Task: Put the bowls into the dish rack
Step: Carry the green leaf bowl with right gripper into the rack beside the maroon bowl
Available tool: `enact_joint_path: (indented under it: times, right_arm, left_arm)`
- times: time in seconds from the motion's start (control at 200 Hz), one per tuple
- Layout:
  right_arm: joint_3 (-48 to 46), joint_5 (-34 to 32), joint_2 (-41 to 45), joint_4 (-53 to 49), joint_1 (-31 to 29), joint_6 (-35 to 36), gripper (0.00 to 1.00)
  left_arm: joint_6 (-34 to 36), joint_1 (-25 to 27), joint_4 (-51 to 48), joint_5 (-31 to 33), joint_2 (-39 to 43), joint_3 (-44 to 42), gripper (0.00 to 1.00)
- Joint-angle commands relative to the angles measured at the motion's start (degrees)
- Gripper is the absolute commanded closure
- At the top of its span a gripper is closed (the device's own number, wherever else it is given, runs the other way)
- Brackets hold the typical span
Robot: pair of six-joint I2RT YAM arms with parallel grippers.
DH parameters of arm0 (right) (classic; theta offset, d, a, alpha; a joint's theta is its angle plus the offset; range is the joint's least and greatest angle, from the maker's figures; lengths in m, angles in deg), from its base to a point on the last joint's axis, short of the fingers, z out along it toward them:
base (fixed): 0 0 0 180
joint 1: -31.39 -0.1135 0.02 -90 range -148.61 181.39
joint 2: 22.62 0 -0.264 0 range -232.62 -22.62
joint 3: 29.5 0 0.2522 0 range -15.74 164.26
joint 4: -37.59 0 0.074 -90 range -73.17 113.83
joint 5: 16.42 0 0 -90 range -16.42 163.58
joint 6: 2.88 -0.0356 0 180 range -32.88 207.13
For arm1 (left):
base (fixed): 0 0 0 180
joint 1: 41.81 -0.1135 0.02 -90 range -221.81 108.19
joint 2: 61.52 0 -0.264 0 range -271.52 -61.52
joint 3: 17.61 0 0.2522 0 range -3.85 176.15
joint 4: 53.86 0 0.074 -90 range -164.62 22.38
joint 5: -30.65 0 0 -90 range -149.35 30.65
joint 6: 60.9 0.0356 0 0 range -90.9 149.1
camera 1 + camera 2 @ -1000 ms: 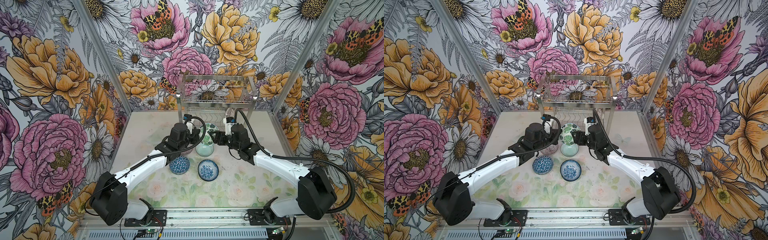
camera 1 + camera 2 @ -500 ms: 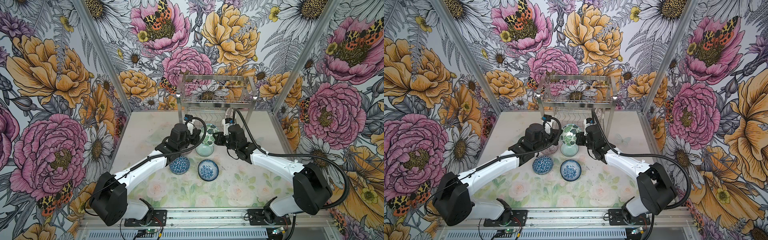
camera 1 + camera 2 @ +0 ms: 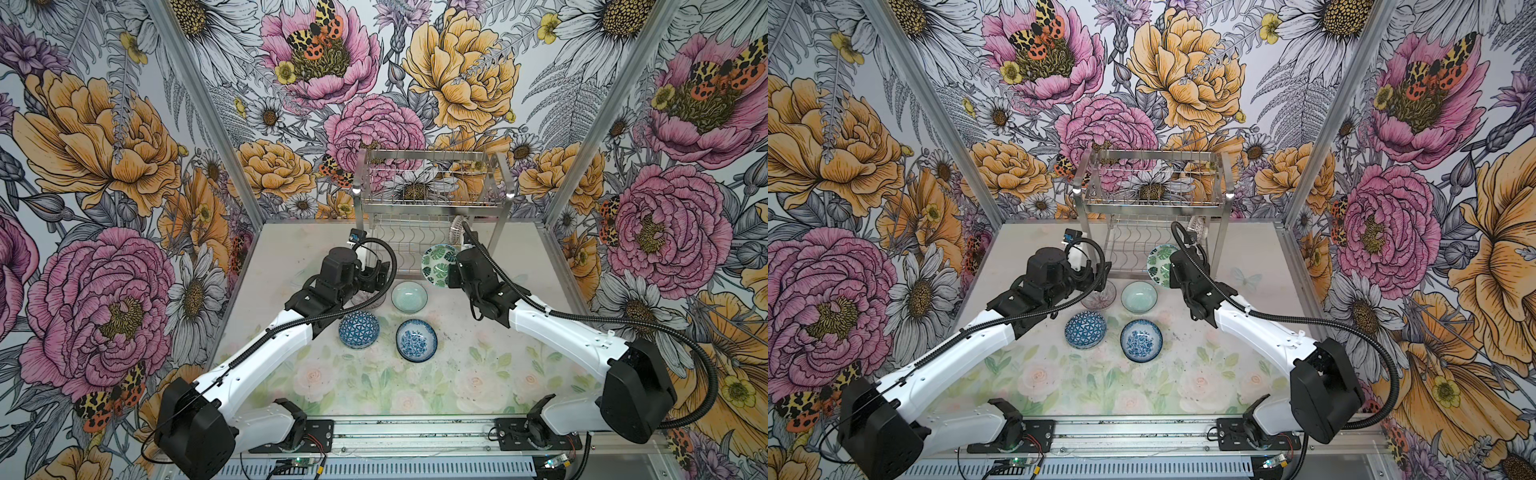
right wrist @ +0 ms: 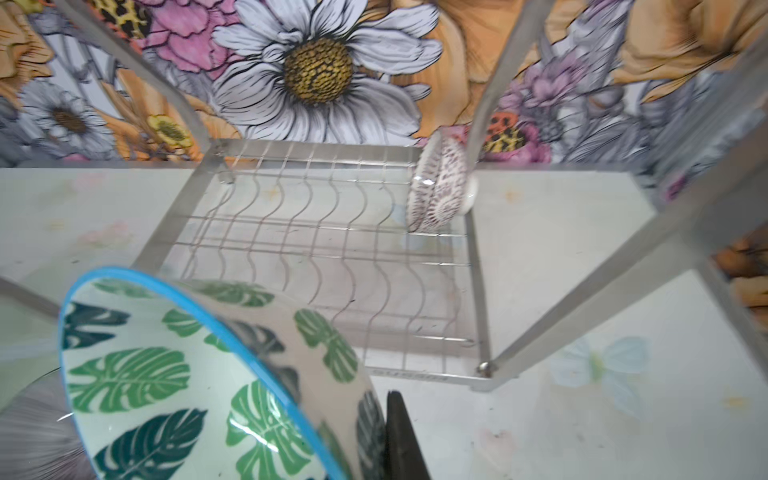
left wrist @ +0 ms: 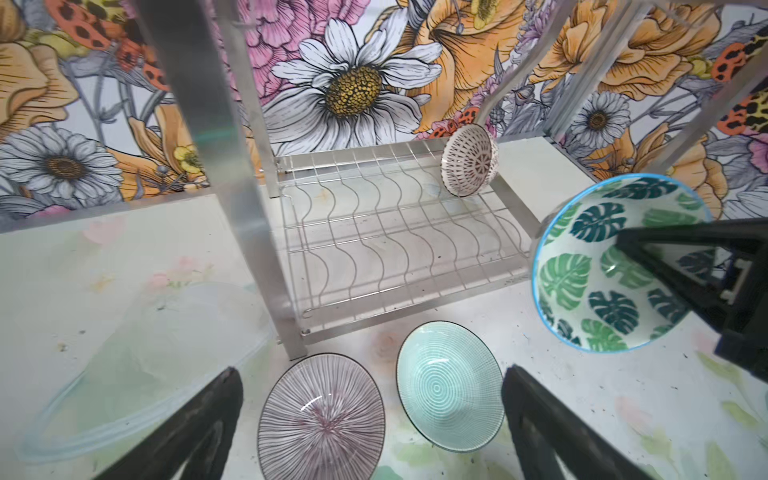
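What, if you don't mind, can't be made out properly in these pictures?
- Purple-lined bowl: partly under the left arm in both top views.
- White lattice bowl: in both top views mostly behind the top tier of the dish rack and the right arm's cable; blurred in the right wrist view.
- Right gripper's fingers: the right wrist view shows one; the green leaf bowl hides the other.

table (image 3: pixel 548 266) | on it: dish rack (image 3: pixel 432 203), purple-lined bowl (image 3: pixel 1099 295), celadon bowl (image 3: pixel 409 296), blue geometric bowl (image 3: pixel 358 329), blue floral bowl (image 3: pixel 416 340)
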Motion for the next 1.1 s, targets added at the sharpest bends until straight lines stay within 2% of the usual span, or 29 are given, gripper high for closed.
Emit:
enact_joint_path:
  times: [0.0,0.165,0.325,0.615,1.096]
  right_arm:
    - [4.16,-17.86,-2.32,0.78,-0.96,7.26,1.0]
    - [8.16,-29.59,-9.02,1.96,-1.19,13.36,1.0]
    - [11.01,-36.05,-15.64,7.11,-1.19,20.86,1.0]
    - [14.86,-41.83,-26.39,22.66,-0.92,38.2,1.0]
    - [20.55,-46.4,-39.92,35.28,2.86,53.18,1.0]
  left_arm:
    - [1.02,-2.86,-2.5,1.54,2.03,-2.25,0.01]
    - [-0.11,-4.8,-2.11,0.88,2.66,-3.03,0.01]
    - [-0.57,-5.24,-2.66,0.96,2.02,-2.59,0.01]
    - [-2.3,-6.2,-2.41,-0.13,1.72,-3.6,0.01]
    - [-3.05,-6.9,-1.89,-1.85,1.21,-4.0,0.01]
